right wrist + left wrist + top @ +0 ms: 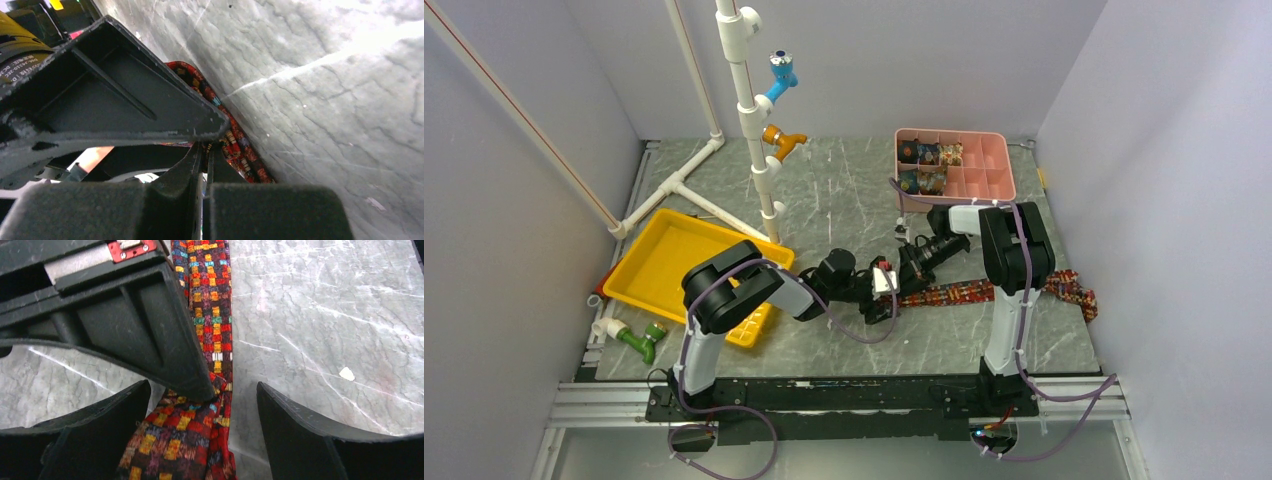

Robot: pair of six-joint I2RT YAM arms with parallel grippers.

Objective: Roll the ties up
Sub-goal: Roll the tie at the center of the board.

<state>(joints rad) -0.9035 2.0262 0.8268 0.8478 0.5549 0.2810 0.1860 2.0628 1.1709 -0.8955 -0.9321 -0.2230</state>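
Left wrist shows your left gripper [202, 397] spread astride the tie [212, 315]; right wrist shows your right gripper [205, 150] pinching it.

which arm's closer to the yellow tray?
Left. The left arm bends over the yellow tray at its near edge; the right arm stands far off, in front of the pink box.

Plain pale walls [524, 120] stand along the left, far and right edges of the grey marbled worktop [844, 190]. Light is even — white scratches show.
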